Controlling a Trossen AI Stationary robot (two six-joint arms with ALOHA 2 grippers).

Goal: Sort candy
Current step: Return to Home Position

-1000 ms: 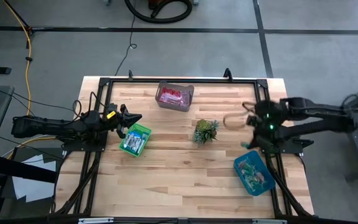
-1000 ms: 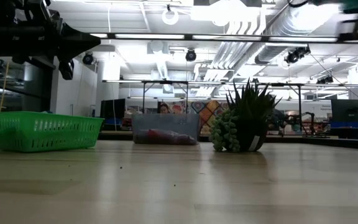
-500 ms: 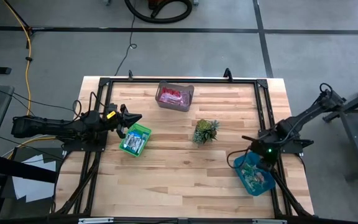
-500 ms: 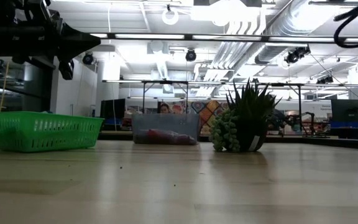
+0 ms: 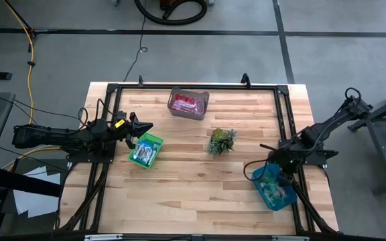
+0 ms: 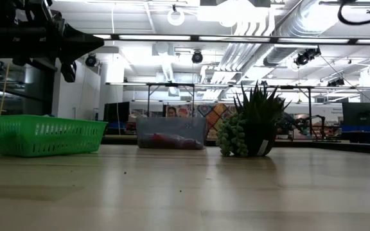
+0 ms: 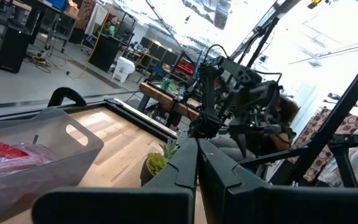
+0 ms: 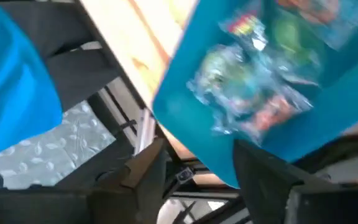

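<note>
Candy is sorted into three bins. Red and pink pieces lie in the clear bin [image 5: 188, 103]. Blue-and-white pieces fill the green basket [image 5: 145, 149]. Greenish, clear and red pieces [image 8: 247, 81] lie in the blue bin [image 8: 188, 121] at the near right. My right gripper [image 8: 197, 180] is open just over the blue bin [image 5: 256, 177], with nothing between its fingers. My left gripper [image 5: 143, 127] is shut and empty, held above the far left corner of the green basket [image 6: 44, 135].
A small spiky green plant [image 5: 222, 140] stands mid-table between the bins. A black metal frame [image 5: 193, 86] runs along the table's edges. Bare wood lies along the near side and between the basket and the blue bin.
My right gripper has swung from the right side level with the plant toward the table's near edge and come down over the blue bin, where it is still moving. My left arm has kept still.
</note>
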